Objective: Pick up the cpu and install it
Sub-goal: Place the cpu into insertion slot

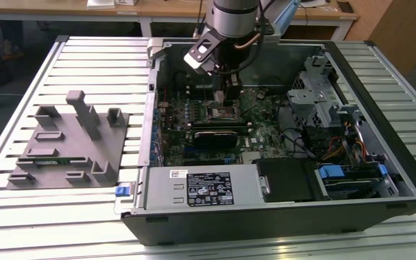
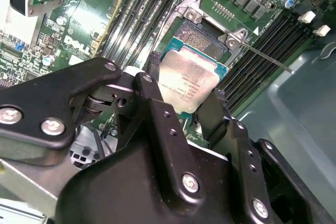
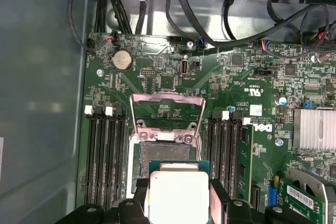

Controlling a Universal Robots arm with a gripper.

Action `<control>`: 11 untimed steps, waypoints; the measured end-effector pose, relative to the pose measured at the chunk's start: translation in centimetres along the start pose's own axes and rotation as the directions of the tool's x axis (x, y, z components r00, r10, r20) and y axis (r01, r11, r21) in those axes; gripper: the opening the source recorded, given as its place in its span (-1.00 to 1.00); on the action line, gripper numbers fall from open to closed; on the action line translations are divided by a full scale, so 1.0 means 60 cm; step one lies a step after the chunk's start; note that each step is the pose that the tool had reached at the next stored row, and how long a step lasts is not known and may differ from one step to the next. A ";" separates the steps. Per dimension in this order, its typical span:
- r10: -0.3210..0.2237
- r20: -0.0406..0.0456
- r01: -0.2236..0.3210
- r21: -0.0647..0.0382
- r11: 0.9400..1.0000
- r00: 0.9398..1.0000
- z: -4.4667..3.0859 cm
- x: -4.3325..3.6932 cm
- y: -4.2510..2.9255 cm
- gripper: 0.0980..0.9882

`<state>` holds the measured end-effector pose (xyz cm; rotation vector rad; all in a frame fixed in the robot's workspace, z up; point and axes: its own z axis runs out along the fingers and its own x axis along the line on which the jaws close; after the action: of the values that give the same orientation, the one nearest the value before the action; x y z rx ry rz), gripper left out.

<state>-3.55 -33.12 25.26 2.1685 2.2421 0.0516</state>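
**Q:** Where is the arm?

**A:** In the exterior view it reaches down from above into an open computer case [image 1: 381, 179] that lies on its side on a slatted metal table [image 1: 85, 59]. The hand [image 1: 226, 100] hangs low over the middle of the green motherboard [image 3: 157, 72].

**Q:** And the cpu?

**A:** The cpu [image 2: 186, 82] is in the hand – a flat square chip with a pale silver top. Two black fingers [image 2: 216, 114] press against opposite edges of it, so the hand is clamped on the chip.

**Q:** Is it seated?

**A:** In both wrist views it hangs over the socket [image 3: 165, 156] and covers only the part of it nearest the hand. The second wrist view shows it turned slightly against the socket's square outline. Whether it touches the socket I cannot tell.

**Q:** What does the socket look like?

**A:** Open – its metal load plate [image 3: 167, 111] is tipped up on the far side, with memory slots [image 3: 105, 150] on either side.

**Q:** Anything else on the table?

**A:** A grey holder tray [image 1: 71, 146] with upright blocks sits beside the case, on the exterior view's left.
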 end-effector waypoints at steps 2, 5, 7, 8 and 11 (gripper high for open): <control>0.000 0.000 0.000 0.000 1.000 1.000 0.002 0.000 0.000 0.00; 0.000 0.000 0.000 0.000 1.000 1.000 0.009 0.001 0.000 0.00; 0.000 0.000 0.000 0.000 1.000 1.000 0.015 0.003 -0.001 0.00; 0.000 0.000 0.000 0.000 1.000 1.000 0.018 0.005 -0.001 0.00; 0.000 0.000 0.000 0.000 1.000 1.000 0.027 0.010 -0.001 0.00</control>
<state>-3.55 -32.52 23.64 2.1683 2.2419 0.0511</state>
